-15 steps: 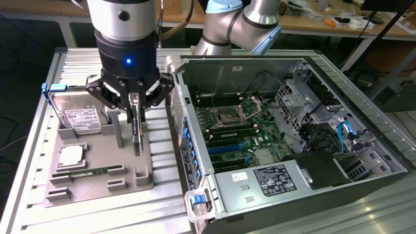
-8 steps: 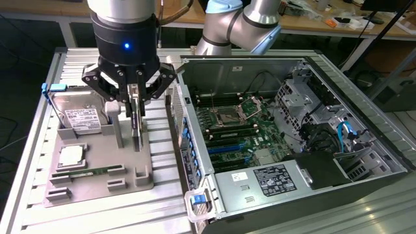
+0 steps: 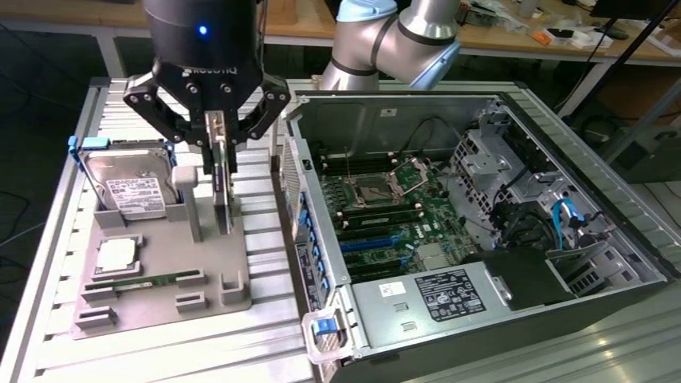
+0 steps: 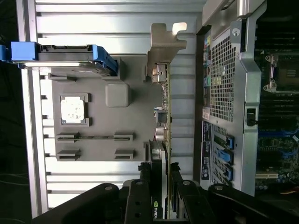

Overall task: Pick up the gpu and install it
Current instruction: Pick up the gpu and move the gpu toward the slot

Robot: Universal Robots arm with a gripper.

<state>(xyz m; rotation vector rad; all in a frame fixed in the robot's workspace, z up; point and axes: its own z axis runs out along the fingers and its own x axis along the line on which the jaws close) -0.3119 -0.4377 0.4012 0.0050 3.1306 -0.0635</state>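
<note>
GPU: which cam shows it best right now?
Wrist view: the GPU runs edge-on along its full length, with the silver bracket at the far end and the gripper clamped on the cooler end. The exterior view shows it as a thin upright slab on the grey tray.

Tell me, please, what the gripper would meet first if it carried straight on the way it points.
The gpu clamped between its fingers, then probably the grey holder the card stands in.

The gripper (image 3: 217, 159) is black with a blue light. The gpu (image 3: 225, 209) has a dark board and silver bracket. Plain grey tray (image 3: 159, 275), silver hard drive (image 3: 133, 187) in a blue frame, ribbed silver worktop (image 3: 59, 255), green motherboard (image 3: 394, 215) with blue slots, grey computer case (image 3: 383, 120).
</note>
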